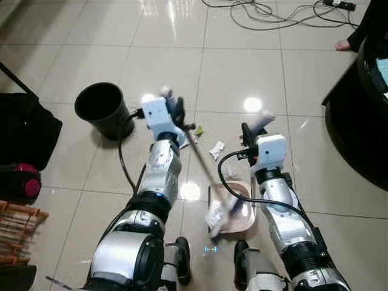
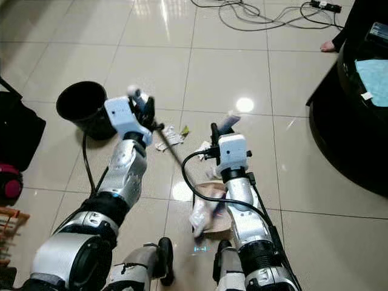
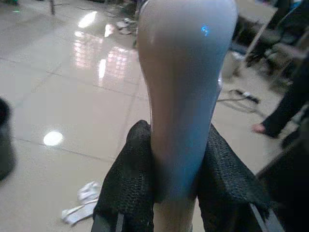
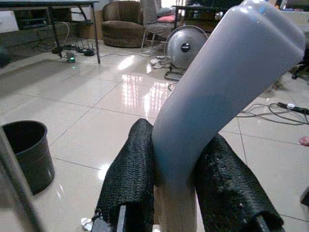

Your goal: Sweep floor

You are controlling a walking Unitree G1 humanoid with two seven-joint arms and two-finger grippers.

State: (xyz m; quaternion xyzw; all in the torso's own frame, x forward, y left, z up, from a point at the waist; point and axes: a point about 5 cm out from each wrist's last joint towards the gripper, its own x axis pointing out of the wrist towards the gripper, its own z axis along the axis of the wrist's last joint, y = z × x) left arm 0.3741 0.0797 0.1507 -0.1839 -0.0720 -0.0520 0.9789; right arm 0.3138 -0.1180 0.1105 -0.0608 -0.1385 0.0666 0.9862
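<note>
Broom in left hand, dustpan right

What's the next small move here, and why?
Probably swing the broom in the left gripper left, as its head is not behind the paper scraps but at the dustpan, whose handle the right gripper holds. The scraps lie on the tiles just beyond the pan.

A black bag lay just beside a wooden rack, with a red thing between them. Well apart from the bag, cables lay on the tiles near a person's foot and a dark table. A fan and an armchair stood far from the bag.
</note>
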